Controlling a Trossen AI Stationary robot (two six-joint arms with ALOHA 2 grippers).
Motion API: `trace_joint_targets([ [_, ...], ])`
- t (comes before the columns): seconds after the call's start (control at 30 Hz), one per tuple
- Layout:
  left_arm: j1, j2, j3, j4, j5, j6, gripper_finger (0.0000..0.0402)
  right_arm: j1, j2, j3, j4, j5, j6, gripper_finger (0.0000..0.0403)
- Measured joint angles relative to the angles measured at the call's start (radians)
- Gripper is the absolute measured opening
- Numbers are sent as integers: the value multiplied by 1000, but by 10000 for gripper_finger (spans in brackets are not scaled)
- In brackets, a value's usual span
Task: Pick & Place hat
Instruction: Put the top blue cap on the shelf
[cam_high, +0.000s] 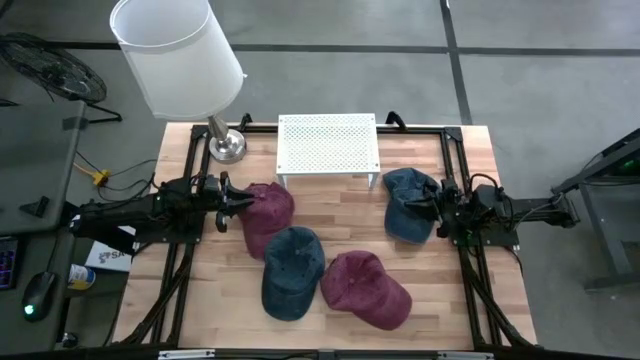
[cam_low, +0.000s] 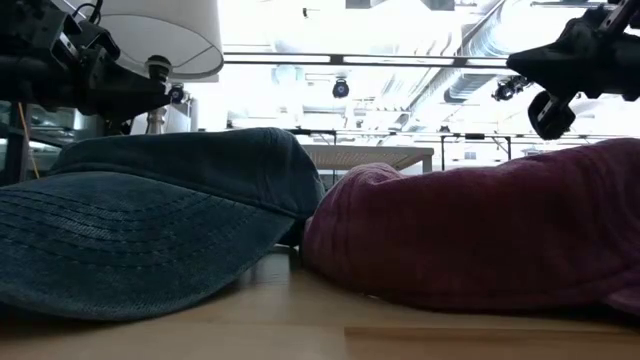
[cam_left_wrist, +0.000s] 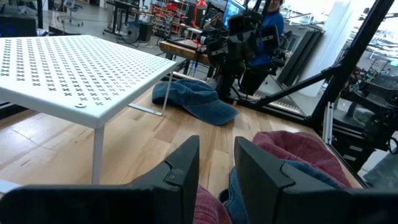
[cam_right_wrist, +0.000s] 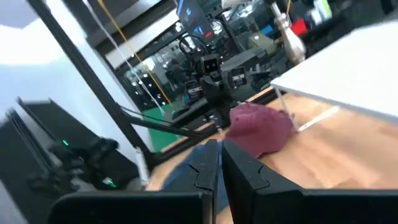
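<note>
Hats: four caps on the table (cam_high: 340, 205), two maroon, two blue.
Left gripper (cam_high: 232, 203): well above the left maroon cap (cam_high: 266, 215); fingers a little apart, nothing between them.
Right gripper (cam_high: 428, 212): well above the right blue cap (cam_high: 405, 203); fingers look nearly pressed together, not on cloth.
Middle: blue cap (cam_high: 292, 272) and maroon cap (cam_high: 366, 289) touching, in front of the white rack (cam_high: 328, 143).
Handling: soft, light, floppy crowns, I'd guess; brim is stiffer, best pinched there.
Lamp (cam_high: 180, 60): back left corner.
</note>
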Motion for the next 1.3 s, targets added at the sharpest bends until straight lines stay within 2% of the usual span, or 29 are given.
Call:
trace_joint_targets([
  [0.17, 0, 0, 0, 0, 0, 0, 101, 0, 5, 0, -6, -43, 95, 13],
  [0.3, 0, 0, 0, 0, 0, 0, 101, 0, 7, 0, -24, -60, 75, 13],
  [0.47, 0, 0, 0, 0, 0, 0, 101, -9, 12, 9, -60, -54, 203, 13],
  [0.57, 0, 0, 0, 0, 0, 0, 101, -27, 27, 63, -189, -27, 284, 13],
  [0.7, 0, 0, 0, 0, 0, 0, 101, -57, 71, 173, -396, 31, 304, 13],
  [0.83, 0, 0, 0, 0, 0, 0, 101, -84, 159, 307, -654, 122, 410, 13],
  [1.03, 0, 0, 0, 0, 0, 0, 101, -107, 318, 483, -992, 182, 525, 14],
  [1.3, 0, 0, 0, 0, 0, 0, 101, -129, 549, 592, -1077, 203, 624, 45],
])
